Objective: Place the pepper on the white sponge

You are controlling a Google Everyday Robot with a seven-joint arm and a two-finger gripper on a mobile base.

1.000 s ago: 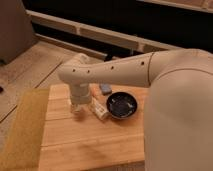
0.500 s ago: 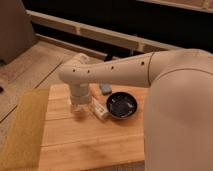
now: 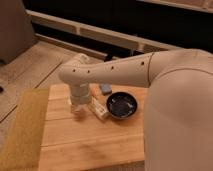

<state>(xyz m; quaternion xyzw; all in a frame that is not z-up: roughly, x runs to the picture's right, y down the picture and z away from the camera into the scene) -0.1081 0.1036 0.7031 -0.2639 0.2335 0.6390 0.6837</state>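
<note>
Gripper [image 3: 79, 110] low over table [image 3: 90, 145] beside white bar [image 3: 100, 109]; pepper apparently hidden.

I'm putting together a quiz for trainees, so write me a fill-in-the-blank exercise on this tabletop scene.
1. The bowl is ____ in colour.
2. The white bar lies between the tool and the ____.
3. The tool points ____ toward the table, next to the white bar.
4. The table top is made of ____.

Missing words: black; bowl; down; wood.
</note>
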